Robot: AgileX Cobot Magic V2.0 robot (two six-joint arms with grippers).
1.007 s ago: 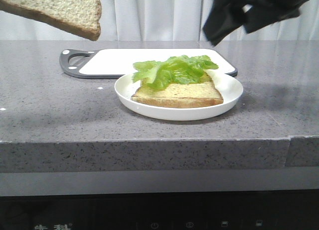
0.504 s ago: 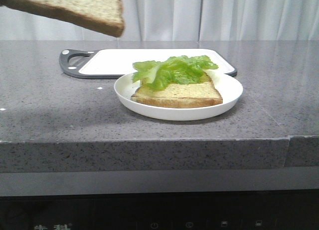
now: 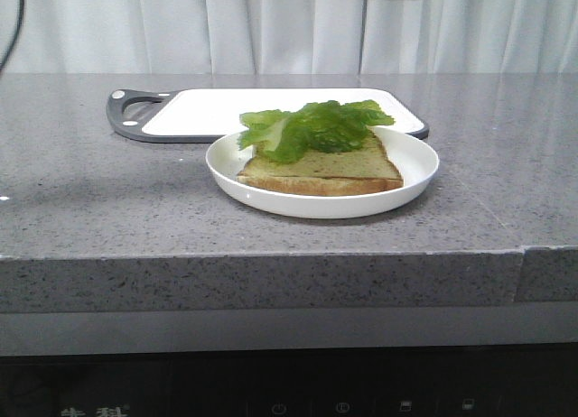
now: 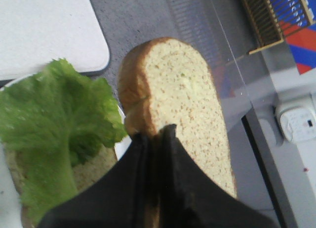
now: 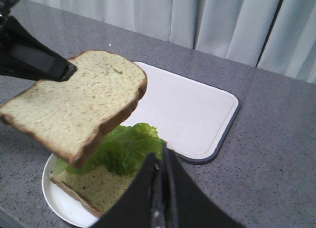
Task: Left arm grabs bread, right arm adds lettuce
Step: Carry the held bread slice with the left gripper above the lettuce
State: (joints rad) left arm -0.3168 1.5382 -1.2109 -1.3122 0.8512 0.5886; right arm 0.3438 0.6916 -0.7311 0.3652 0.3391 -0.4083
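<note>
Bread aloft over the plate, lettuce laid.
Your left jaws (image 4: 157, 139) pinch the bread (image 5: 74, 105) by one edge, upper left of the right wrist view; soft, crumbly, so grip the crust lightly. Right jaws (image 5: 159, 161) closed, empty. Lettuce (image 3: 312, 126) rests on the lower slice (image 3: 325, 169).

My left arm (image 5: 29, 55): matte black, boxy. My jaws: long black pointed wedges. Thin black cable (image 3: 16, 24) trailing.

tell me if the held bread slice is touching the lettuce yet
Apart. The right wrist view shows the bread held in the air by the left gripper, a clear gap above the lettuce.
</note>
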